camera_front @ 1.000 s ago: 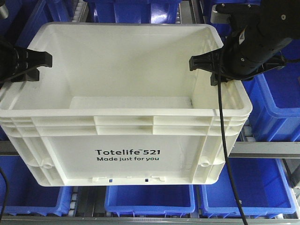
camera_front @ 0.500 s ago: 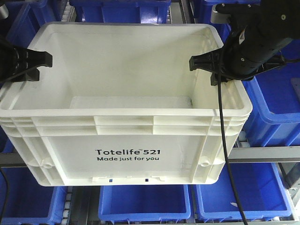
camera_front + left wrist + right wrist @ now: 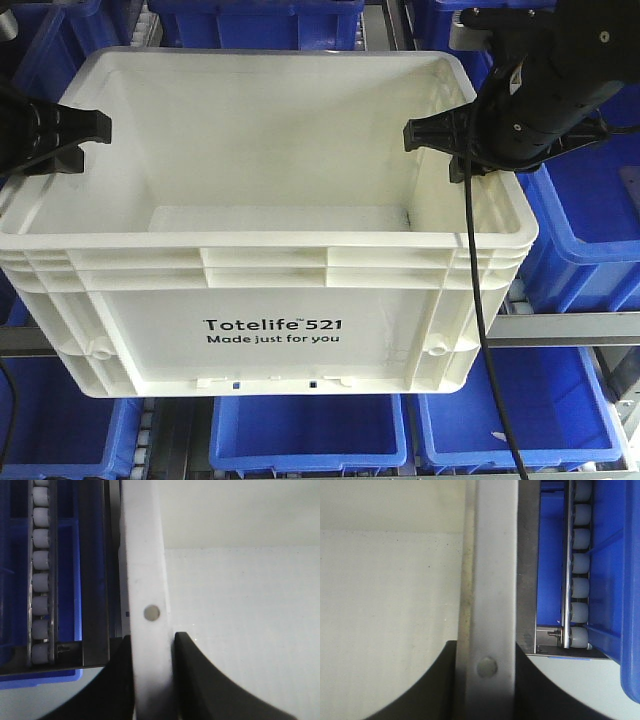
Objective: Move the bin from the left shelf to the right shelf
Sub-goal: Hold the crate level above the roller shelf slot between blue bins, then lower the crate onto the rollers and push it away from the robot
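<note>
The bin (image 3: 270, 290) is a large white tote with black "Totelife 521" print on its front, filling the middle of the front view and held up in front of the shelving. My left gripper (image 3: 75, 140) is shut on its left rim. My right gripper (image 3: 440, 135) is shut on its right rim. In the left wrist view the white rim (image 3: 145, 580) runs straight up between the two black fingers (image 3: 200, 680), which press on both sides of it. The right wrist view shows the same clamp on the bin's rim (image 3: 492, 580). The bin is empty inside.
Blue plastic bins (image 3: 310, 430) fill the shelf levels behind and below the white bin, with more at the right (image 3: 590, 230). A grey shelf rail (image 3: 570, 325) crosses at the right. Roller tracks (image 3: 40, 570) run beside the blue bins (image 3: 580, 565).
Over the last second the shelves and blue bins behind slid leftward relative to the bin, mostly in the first half second. Both grippers keep the same hold on the rims.
</note>
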Robot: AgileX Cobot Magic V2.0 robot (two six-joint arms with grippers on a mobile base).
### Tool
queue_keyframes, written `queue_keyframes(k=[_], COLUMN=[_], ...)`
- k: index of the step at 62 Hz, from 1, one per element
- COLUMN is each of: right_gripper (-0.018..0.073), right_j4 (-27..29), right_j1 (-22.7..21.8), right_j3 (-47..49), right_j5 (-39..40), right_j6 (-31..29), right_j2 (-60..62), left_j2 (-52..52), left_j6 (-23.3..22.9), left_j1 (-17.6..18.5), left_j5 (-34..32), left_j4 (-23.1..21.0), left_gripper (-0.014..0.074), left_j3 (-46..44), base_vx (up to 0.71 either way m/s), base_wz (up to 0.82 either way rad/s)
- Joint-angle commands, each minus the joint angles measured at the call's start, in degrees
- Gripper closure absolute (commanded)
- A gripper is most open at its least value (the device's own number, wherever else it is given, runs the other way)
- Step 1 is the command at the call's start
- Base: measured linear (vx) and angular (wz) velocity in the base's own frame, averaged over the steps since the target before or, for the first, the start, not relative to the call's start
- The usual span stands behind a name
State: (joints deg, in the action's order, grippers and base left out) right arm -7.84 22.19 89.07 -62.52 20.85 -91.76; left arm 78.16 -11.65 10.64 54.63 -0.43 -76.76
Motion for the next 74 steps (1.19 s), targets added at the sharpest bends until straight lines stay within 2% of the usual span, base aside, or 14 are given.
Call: queue_keyframes(k=[1,31,41,54,66,74], right_gripper=[0.0538,0.0538,0.0538,0.0538,0.0538,0.0538], right_j4=[-3.9,-4.0,-4.1,-5.6,-7.8,-9.4], right_j1=[-0.4,-0.4,-0.4,-0.4,-0.4,-0.4], right_j3=[2.2,2.2,2.2,2.2,2.2,2.2], right_j5=[4.7,4.7,6.8,13.3,19.9,24.1], right_j6=[-0.3,-0.3,-0.3,-0.3,-0.3,-0.3], right_j2=[3.0,3.0,3.0,3.0,2.8,2.3], left_j2=[-2.4,-2.4,-2.4,-2.3,0.3,2.6], left_j6=[0.8,0.8,0.8,0.8,0.8,0.8], left_j1=[-0.1,-0.1,-0.1,-0.1,-0.1,-0.1], left_j5=[-5.1,-5.1,-5.7,-10.8,-16.7,-21.0], left_j4=[1.5,1.5,1.7,2.2,6.7,6.6], left_gripper=[0.0602,0.0602,0.0602,0.0602,0.0602,0.0602], left_j3=[-2.2,-2.2,-2.2,-2.2,-2.2,-2.2], base_vx=[0.0,0.0,0.0,0.0,0.0,0.0], base_wz=[0.0,0.0,0.0,0.0,0.0,0.0])
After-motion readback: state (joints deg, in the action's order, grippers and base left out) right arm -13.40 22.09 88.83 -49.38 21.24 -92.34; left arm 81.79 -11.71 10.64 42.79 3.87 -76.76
